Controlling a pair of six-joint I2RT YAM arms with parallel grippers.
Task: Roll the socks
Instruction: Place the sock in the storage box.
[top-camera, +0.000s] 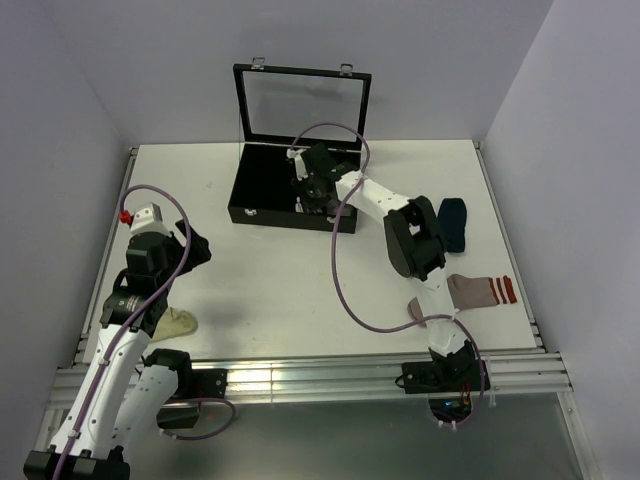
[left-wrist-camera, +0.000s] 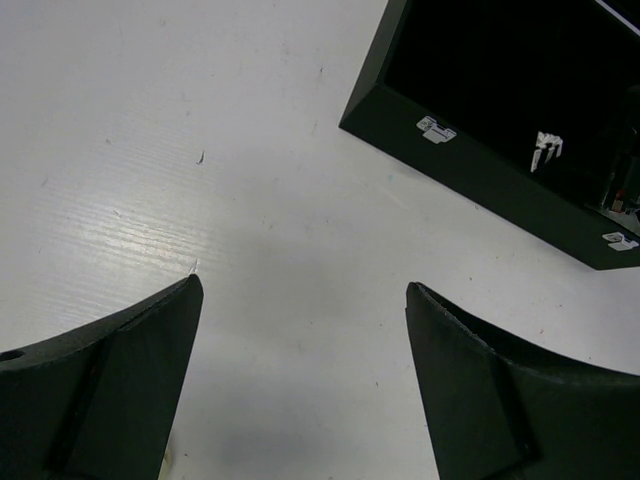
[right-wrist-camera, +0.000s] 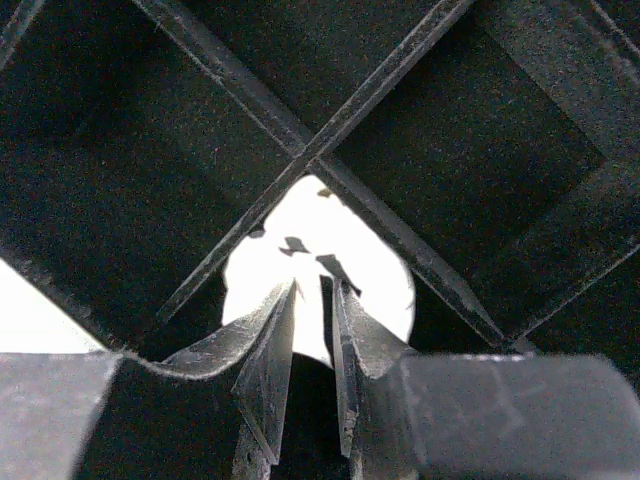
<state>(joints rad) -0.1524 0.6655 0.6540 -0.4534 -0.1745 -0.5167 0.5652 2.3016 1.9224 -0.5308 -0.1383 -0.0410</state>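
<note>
the right hand (right-wrist-camera: 315, 300) reaches into a compartment of the black box (top-camera: 262, 214) at the far middle of the tabletop (top-camera: 250, 290). its fingers are nearly pressed together at a white sock (right-wrist-camera: 375, 285) lying there; i cannot tell whether they pinch it. the left hand (left-wrist-camera: 305, 300) hovers spread over the tabletop at the near left. a navy sock (top-camera: 455, 222) and a grey striped sock (top-camera: 478, 291) lie at the right.

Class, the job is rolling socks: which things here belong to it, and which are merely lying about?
Job: navy sock; grey striped sock; cream sock; white sock inside the black case; the black case itself, lid open.
Lying about: nothing.
</note>
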